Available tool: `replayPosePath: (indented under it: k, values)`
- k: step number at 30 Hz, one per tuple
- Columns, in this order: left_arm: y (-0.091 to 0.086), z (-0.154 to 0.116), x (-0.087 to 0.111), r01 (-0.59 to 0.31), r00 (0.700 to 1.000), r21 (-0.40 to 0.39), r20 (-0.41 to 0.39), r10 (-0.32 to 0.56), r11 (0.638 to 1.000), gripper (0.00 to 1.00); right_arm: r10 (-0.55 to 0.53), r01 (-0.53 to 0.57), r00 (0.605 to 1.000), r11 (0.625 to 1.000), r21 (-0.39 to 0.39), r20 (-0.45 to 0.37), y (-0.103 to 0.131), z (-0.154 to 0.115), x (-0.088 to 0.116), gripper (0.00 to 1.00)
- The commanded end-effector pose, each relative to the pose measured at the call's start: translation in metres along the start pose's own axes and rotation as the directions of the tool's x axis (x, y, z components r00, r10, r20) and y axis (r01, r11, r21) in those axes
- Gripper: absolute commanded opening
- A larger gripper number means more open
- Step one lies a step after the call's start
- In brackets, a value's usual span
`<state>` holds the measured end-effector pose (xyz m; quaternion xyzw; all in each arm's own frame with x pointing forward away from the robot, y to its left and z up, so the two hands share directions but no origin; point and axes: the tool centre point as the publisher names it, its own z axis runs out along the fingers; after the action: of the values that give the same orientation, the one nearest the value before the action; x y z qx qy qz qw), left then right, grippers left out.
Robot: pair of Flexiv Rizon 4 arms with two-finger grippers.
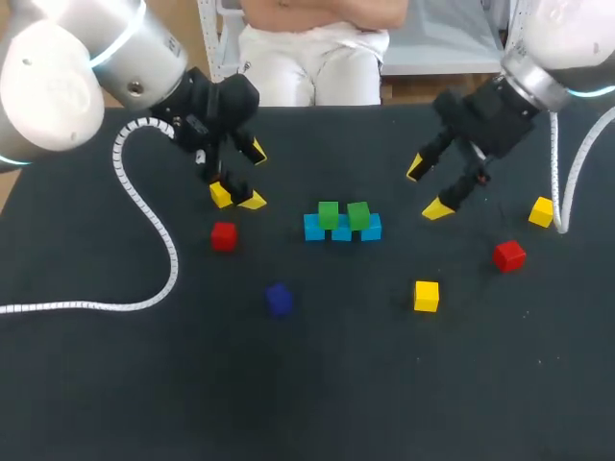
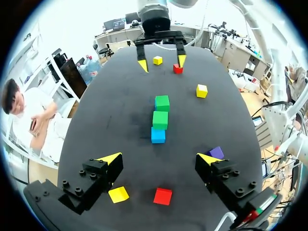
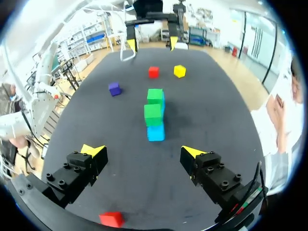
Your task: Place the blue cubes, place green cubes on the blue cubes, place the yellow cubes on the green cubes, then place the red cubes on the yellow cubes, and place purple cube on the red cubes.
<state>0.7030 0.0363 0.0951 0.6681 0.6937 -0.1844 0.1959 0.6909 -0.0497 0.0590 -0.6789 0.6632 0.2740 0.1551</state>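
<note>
left tool [image 1: 256, 177] and right tool [image 1: 429, 188] both released, empty. yellow cube [image 1: 221, 195] looks light, rigid, possibly slick: you should pinch opposite flat faces squarely.

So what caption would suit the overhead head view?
Open left hand and right hand flank two green cubes atop a blue cube row.
</note>
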Motion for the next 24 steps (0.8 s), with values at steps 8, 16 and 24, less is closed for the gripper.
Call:
replayPosePath:
  k: [8,16,24]
  values:
    - [0.001,0.000,0.000,0.000,1.000,0.002,-0.002,0.000,1.000,1.00,0.133,-0.113,0.975,0.986,0.121,-0.177,0.081,0.005,0.028,1.00]
    - [0.001,0.000,0.000,0.000,1.000,0.002,-0.002,0.000,1.000,1.00,0.112,-0.086,0.972,0.988,0.128,-0.207,0.109,0.005,0.029,1.00]
    - [0.001,0.000,0.000,0.000,1.000,0.002,-0.002,0.000,1.000,1.00,0.119,-0.086,0.961,0.986,0.142,-0.249,0.138,0.016,0.037,1.00]
